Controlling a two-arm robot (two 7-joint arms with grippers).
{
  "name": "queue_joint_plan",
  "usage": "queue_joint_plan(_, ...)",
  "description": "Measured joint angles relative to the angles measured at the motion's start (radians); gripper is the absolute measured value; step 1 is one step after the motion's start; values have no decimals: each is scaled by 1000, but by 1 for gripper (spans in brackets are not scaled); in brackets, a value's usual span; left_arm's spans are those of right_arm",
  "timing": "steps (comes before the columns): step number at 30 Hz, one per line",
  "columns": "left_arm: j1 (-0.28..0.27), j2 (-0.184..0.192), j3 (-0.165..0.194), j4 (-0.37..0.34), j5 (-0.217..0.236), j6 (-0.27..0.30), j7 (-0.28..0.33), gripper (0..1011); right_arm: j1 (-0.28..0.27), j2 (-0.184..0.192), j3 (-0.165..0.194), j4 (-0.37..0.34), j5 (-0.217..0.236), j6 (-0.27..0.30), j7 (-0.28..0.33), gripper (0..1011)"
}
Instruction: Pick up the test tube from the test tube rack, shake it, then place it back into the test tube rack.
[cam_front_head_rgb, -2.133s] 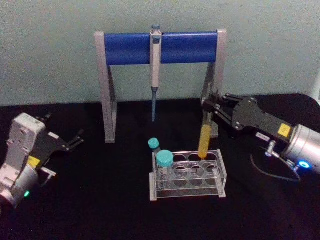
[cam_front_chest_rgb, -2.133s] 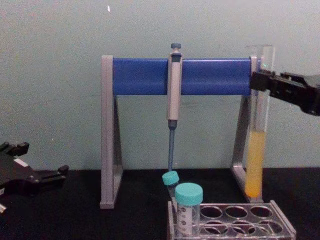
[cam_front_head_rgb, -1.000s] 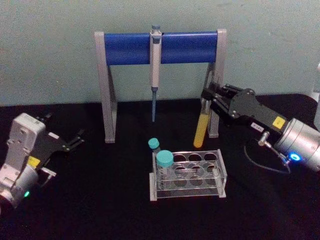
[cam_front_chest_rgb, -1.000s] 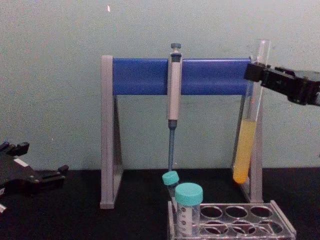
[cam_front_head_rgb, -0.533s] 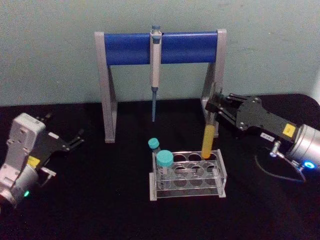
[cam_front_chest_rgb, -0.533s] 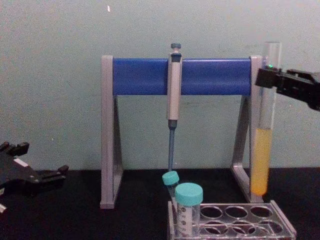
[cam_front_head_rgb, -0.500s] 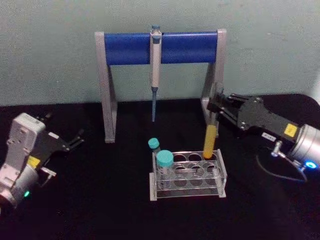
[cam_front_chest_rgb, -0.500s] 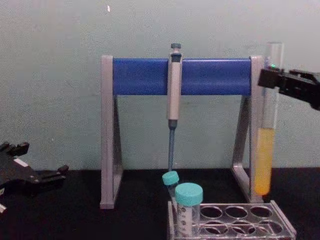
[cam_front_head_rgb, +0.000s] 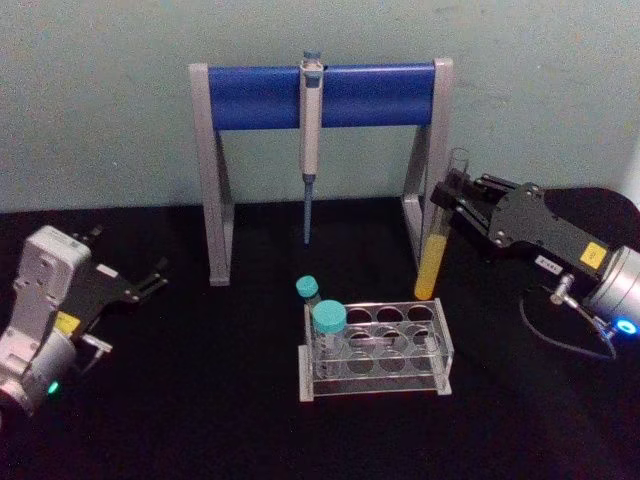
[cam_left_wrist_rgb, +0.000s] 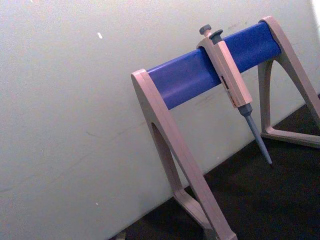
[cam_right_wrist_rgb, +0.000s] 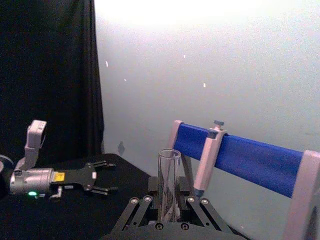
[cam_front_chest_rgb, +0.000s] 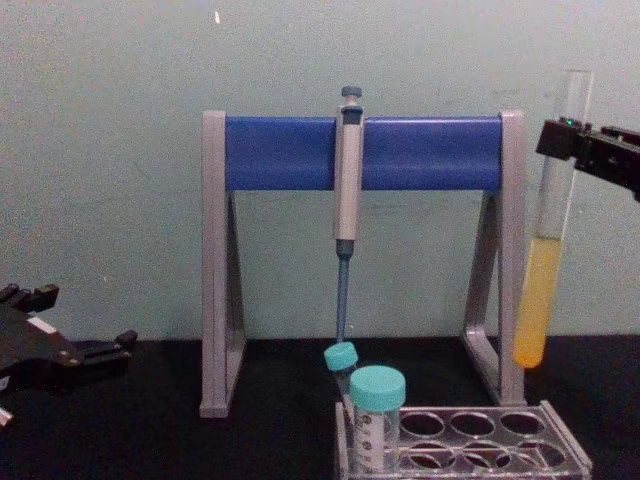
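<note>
Aloft, tube (cam_front_head_rgb: 432, 266) in yellow-labelled right pincer (cam_front_head_rgb: 452, 197)

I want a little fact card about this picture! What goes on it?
test tube: tilted, yellow liquid inside, held clear of the test tube rack
right gripper: shut on the test tube's upper part
left gripper: open, parked on the left
test tube rack: holds two teal-capped tubes
behind: pipette hanging on blue stand

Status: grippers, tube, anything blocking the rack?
Right gripper shut on test tube, tilted, held just above test tube rack's right end. Left gripper open, parked left. Teal-capped tubes at rack's left end, not blocking.
</note>
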Motion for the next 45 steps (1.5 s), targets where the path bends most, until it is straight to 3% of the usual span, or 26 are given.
queue_joint_plan(12, 0, 0, 0, 0, 0, 0, 0, 1001, 8, -5, -11, 5, 2, -1, 21, 229)
queue_joint_plan(32, 0, 0, 0, 0, 0, 0, 0, 1001, -45, 49, 2, -28, 0, 1, 37, 229)
queue_joint_plan(45, 0, 0, 0, 0, 0, 0, 0, 1001, -57, 37, 2, 2, -6, -4, 28, 229)
